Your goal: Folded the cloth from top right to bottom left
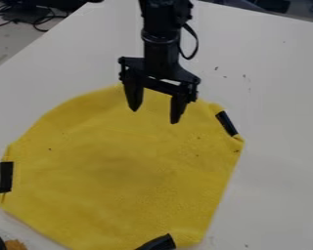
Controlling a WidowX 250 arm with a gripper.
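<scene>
Item one, the yellow cloth: found spread over the white table, filling the middle and lower left of the frame. Its broad face lies open with light rumpling, and its outline is rounded rather than square. I record the fold as not made.

Item two, my gripper: located over the cloth's upper part, fingertips pointing down. Jaws stand wide apart, with nothing between them. That spread would suit straddling a pinch of fabric; whether the tips touch the cloth, I cannot tell.

Item three, markings: one black strip sits at the upper right edge, a second strip at the left edge, a third strip at the bottom. Their purpose is unstated; I judge they may mark edges or grasp places. The upper right one appears nearest the starting corner.

Assessment: the job is at its beginning. The next move calls for lining up with the upper right edge, closing low on it, and carrying it towards the lower left. Risk noted: a shallow pinch could slip, while a dragged edge could shift the whole cloth.
</scene>
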